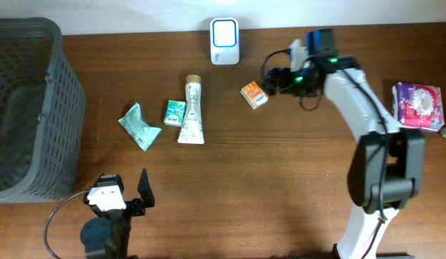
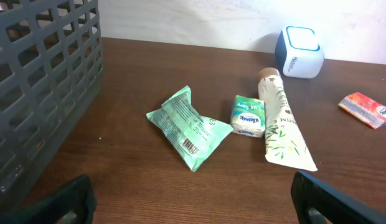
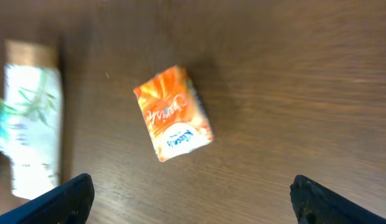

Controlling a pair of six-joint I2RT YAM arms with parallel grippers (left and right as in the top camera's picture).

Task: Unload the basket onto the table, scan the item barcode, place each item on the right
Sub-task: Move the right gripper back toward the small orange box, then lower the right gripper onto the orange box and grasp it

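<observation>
A small orange packet (image 1: 254, 95) lies flat on the wooden table, just left of my right gripper (image 1: 272, 78). In the right wrist view the orange packet (image 3: 173, 114) sits ahead of the open right gripper (image 3: 193, 202), with nothing between the fingers (image 3: 62, 200). The white and blue scanner (image 1: 224, 40) stands at the back edge, also seen as the scanner (image 2: 299, 51) in the left wrist view. My left gripper (image 1: 126, 187) stands open and empty at the front left, and the left gripper (image 2: 193, 200) faces the other items.
A bamboo-print tube (image 1: 191, 111), a small green tissue pack (image 1: 173, 112) and a green pouch (image 1: 139, 126) lie left of centre. A grey basket (image 1: 36, 108) fills the far left. A pink and purple pack (image 1: 419, 106) sits at the right edge.
</observation>
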